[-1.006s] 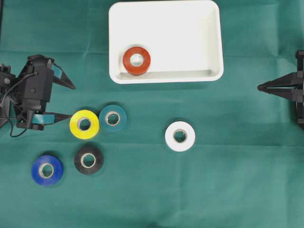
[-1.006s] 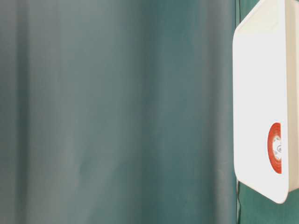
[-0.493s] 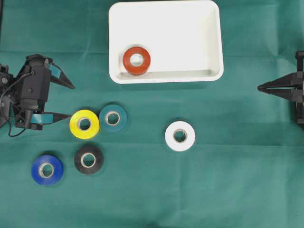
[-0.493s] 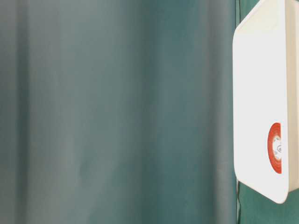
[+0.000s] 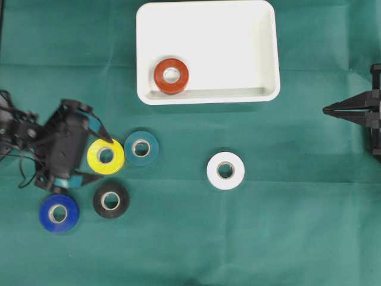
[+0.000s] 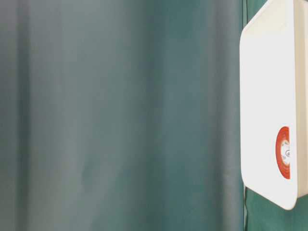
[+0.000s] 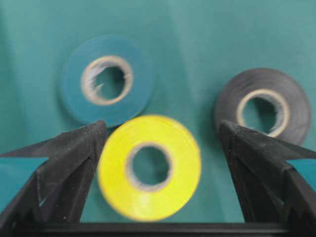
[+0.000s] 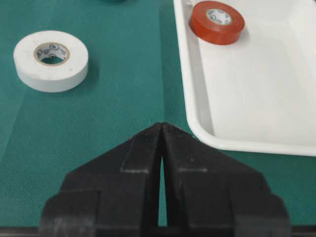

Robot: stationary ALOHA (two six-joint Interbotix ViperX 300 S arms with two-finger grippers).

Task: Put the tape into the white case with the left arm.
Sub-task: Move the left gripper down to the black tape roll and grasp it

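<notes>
The left gripper (image 5: 102,158) sits at the left side of the green cloth (image 5: 286,226), its two pointed black fingers spread wide on either side of the yellow tape roll (image 5: 106,156). In the left wrist view the left gripper (image 7: 160,133) shows one finger (image 7: 74,158) on the left of the yellow roll (image 7: 149,167) and the other on the right, both a little apart from it, so it has hold of nothing. The yellow roll lies flat on the cloth.

Just beside the yellow roll, on the side away from the arm, lies a teal tape roll (image 5: 141,148); the two look to be touching or nearly so. A black tape roll (image 5: 111,200) lies near the lower finger, and a blue tape roll (image 5: 59,213) sits just beside the arm's body. A white tape roll (image 5: 225,171) lies well apart, toward the middle of the cloth.

The white case (image 5: 262,36) rests at the top of the overhead view, with a red tape roll (image 5: 171,75) lying flat inside it near its lower left corner.

The right gripper (image 8: 162,131) is at the right edge, its fingers pressed together with nothing between them, pointing toward the space between the white roll and the case
</notes>
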